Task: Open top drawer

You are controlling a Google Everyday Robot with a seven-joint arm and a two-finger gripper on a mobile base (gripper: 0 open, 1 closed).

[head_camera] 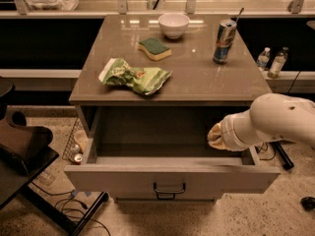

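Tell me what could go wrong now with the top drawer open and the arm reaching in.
The gripper sits low inside the top drawer near its right wall, so lifting out sideways might snag that wall. A bump to the cabinet could tip the tall drink can standing on top.

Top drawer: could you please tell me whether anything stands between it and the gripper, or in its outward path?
Nothing visible does. The top drawer is pulled well out, and the gripper hangs at its right inner side, with nothing between them or ahead of the drawer front.
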